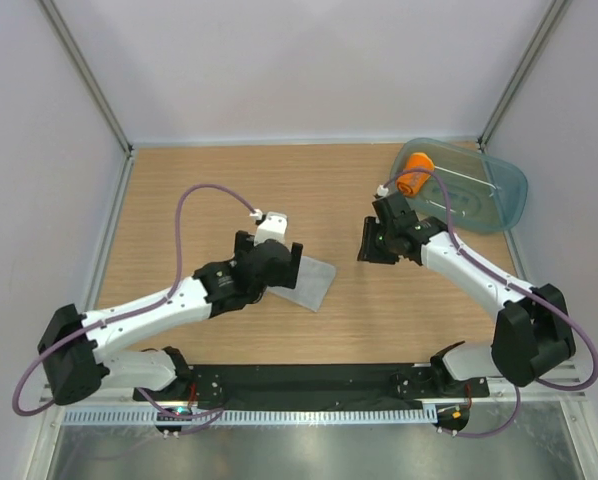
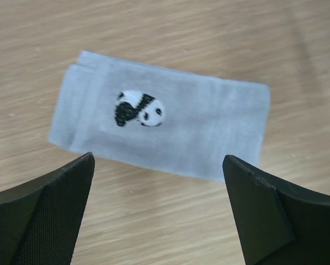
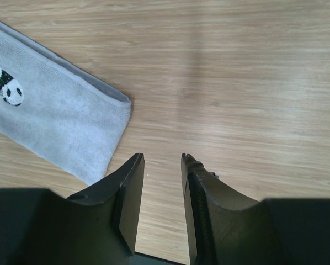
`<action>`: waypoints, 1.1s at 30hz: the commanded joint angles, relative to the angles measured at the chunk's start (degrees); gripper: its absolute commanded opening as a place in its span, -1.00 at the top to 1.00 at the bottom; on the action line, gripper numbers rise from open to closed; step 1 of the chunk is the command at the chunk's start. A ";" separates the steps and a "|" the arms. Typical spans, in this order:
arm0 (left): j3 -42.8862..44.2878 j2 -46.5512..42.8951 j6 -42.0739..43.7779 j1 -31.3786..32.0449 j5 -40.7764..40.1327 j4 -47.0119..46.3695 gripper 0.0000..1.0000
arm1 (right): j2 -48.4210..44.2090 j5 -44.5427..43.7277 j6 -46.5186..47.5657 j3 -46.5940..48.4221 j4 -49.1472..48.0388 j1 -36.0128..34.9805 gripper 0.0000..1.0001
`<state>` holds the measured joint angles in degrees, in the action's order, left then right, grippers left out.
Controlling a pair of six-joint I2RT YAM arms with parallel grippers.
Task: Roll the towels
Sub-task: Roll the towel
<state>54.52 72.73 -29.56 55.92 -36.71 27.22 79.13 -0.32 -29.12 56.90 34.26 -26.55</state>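
The light grey towel [image 1: 316, 284] lies folded flat on the table, with a panda motif on it in the left wrist view [image 2: 198, 132]. My left gripper [image 1: 289, 267] hovers over its near-left edge, wide open and empty [image 2: 158, 161]. The orange towel [image 1: 415, 172] sits rolled into a short cylinder inside the tub. My right gripper [image 1: 370, 243] is over bare table to the right of the grey towel, its jaws a small gap apart and empty [image 3: 160, 158]. The towel's end shows at the left of the right wrist view [image 3: 65, 121].
The translucent blue-green tub [image 1: 494, 195] stands at the back right, close behind the right arm. Metal frame posts and white walls bound the table at the back and sides.
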 commanded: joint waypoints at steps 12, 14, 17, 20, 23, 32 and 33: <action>-8.21 -0.23 -0.67 4.46 18.77 -13.77 -0.13 | -5.74 -1.88 -2.60 -5.84 -2.09 0.00 0.19; -7.33 2.41 -0.67 6.21 17.39 -13.69 0.09 | -5.13 -2.67 -2.87 -6.10 -2.00 0.09 0.19; -5.31 5.57 -0.32 9.90 13.97 -13.34 0.17 | -4.60 -3.28 -2.96 -6.28 -1.65 0.00 0.20; -2.68 9.70 0.91 12.72 13.85 -13.25 0.16 | -4.43 -3.37 -2.95 -6.89 -1.83 0.09 0.20; 0.22 14.35 1.79 14.65 13.15 -12.64 -0.03 | -4.34 -3.29 -3.04 -7.42 -1.83 0.09 0.20; 3.22 22.36 2.40 15.80 7.97 -10.52 -0.06 | -5.13 -3.02 -3.04 -8.21 -1.65 0.00 0.20; 3.05 22.54 2.49 15.80 7.10 -10.52 -0.06 | -5.13 -2.94 -2.96 -8.21 -1.65 0.00 0.20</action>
<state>55.96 94.56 -27.90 71.53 -25.30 16.64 74.76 -2.48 -31.64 48.80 33.82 -26.55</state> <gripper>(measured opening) 0.529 0.402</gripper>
